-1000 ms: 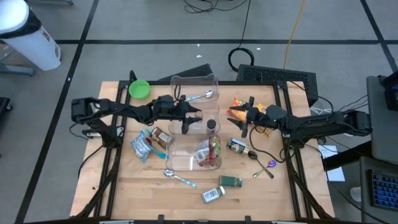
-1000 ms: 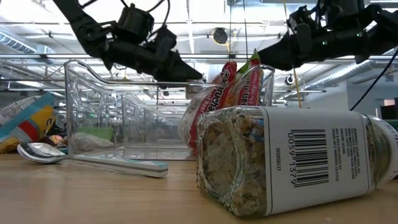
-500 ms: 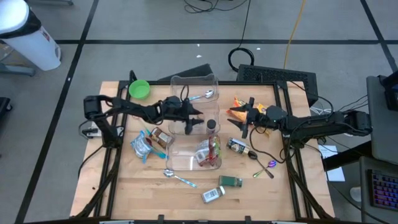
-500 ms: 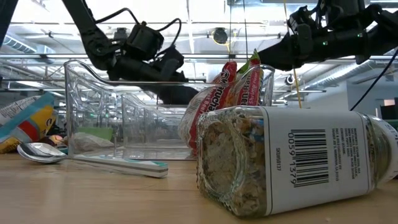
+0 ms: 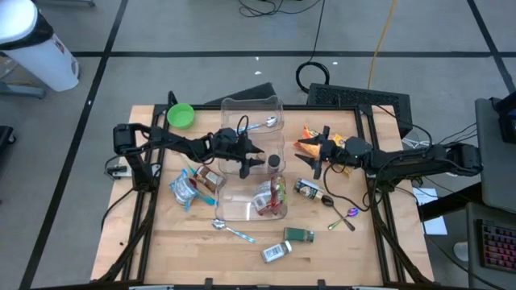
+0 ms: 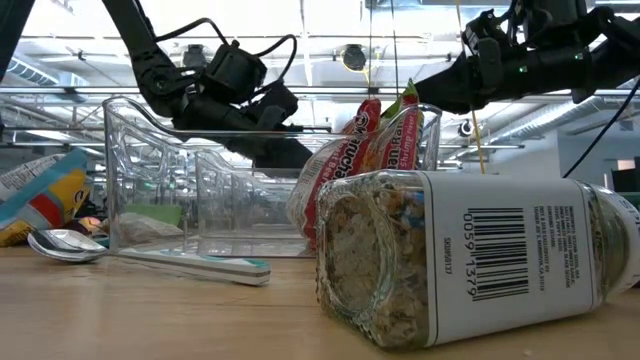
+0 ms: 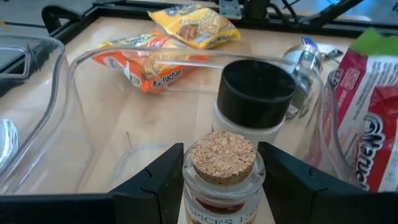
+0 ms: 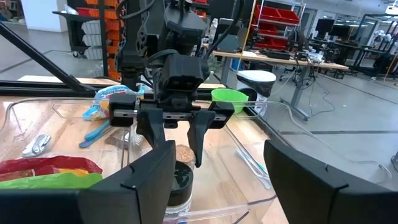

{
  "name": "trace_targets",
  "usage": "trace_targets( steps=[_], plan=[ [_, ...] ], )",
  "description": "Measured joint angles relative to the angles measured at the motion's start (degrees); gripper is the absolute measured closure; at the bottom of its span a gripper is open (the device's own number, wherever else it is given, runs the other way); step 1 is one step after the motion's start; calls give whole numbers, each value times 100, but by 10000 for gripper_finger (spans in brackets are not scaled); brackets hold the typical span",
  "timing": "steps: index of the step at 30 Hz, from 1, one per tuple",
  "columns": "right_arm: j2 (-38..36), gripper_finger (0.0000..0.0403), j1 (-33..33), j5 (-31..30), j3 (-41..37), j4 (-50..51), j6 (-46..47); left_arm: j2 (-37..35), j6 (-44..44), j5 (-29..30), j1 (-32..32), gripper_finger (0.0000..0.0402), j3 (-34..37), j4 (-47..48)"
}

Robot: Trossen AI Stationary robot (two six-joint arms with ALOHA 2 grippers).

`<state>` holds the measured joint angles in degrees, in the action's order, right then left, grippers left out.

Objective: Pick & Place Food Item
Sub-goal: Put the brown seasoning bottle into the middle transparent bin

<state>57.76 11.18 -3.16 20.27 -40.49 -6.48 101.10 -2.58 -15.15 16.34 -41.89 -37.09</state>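
Inside the clear bin [image 5: 251,133], left claw [image 7: 219,186] has dropped lower pinching the cork-topped spice jar [image 7: 222,171]; nearly placed. Right claw [image 5: 313,159] hovers spread.

Left gripper [image 8: 181,140] astride cork-topped jar [image 8: 181,154]

Low view: spice jar [image 6: 470,262] lying on its side at about 4 o'clock, white label w/ barcode, digits read approx. "005913379", last few unclear. Red packet [image 6: 385,140] behind it at 12 o'clock shows part of "Maruchan".

Left wrist view: cork-topped jar [image 7: 222,174] label reads "SPICES L…", rest cut off. Orange packet [image 7: 146,62] at 10 o'clock: "Maruchan". Red packet [image 7: 373,124] at 3 o'clock: partial lettering, prob. the same brand.
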Motion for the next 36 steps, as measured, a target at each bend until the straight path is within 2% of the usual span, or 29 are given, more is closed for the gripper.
trace_targets(
  steps=[22,27,33,36],
  plan=[
    [0,163,0,-2,0,2,19,-2,-291,174,52,218,0,324],
    [0,163,3,-2,0,0,14,-2,-291,174,52,198,0,357],
    [0,163,7,-2,2,0,4,-2,-274,177,52,209,0,396],
    [0,163,7,-2,2,0,4,-2,-267,177,52,200,0,396]
  ],
)
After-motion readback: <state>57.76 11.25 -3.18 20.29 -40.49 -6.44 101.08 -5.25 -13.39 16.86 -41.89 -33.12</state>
